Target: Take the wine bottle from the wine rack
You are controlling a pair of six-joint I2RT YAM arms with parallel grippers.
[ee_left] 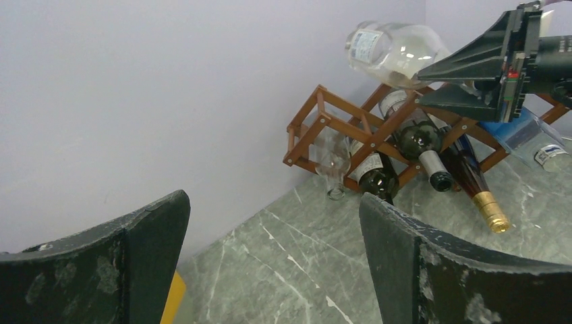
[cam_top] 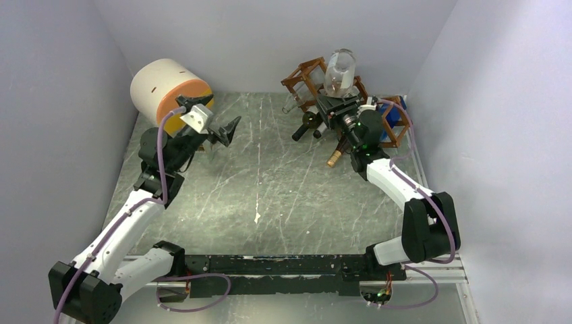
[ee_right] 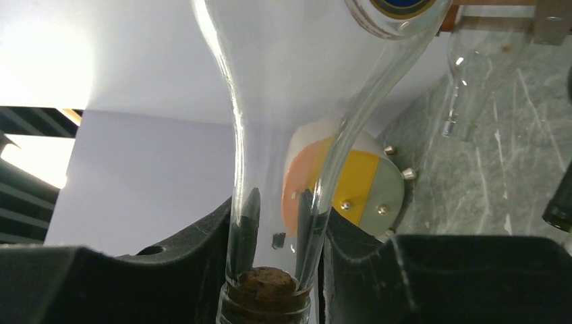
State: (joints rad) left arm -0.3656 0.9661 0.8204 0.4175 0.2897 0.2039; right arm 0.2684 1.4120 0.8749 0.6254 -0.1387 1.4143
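The wine bottle point(cam_top: 339, 73) is clear glass with a cork point(ee_right: 266, 280). It hangs nearly level above the reddish-brown wine rack point(cam_top: 307, 77) at the back of the table, its base pointing towards the back wall. My right gripper point(cam_top: 339, 101) is shut on its neck point(ee_right: 276, 169), one finger on each side just above the cork. In the left wrist view the clear bottle point(ee_left: 398, 50) is clear of the rack point(ee_left: 337, 118). My left gripper point(cam_top: 219, 131) stands wide open over the table at the left, with nothing between its fingers point(ee_left: 405, 256).
A white-and-orange cylinder point(cam_top: 165, 88) lies at the back left, right behind my left gripper. The rack still holds two dark bottles point(ee_left: 421, 138), a gold-capped bottle point(ee_left: 475, 182), a clear bottle point(ee_left: 332, 162) and a blue one point(ee_left: 529, 135). Walls close in on three sides.
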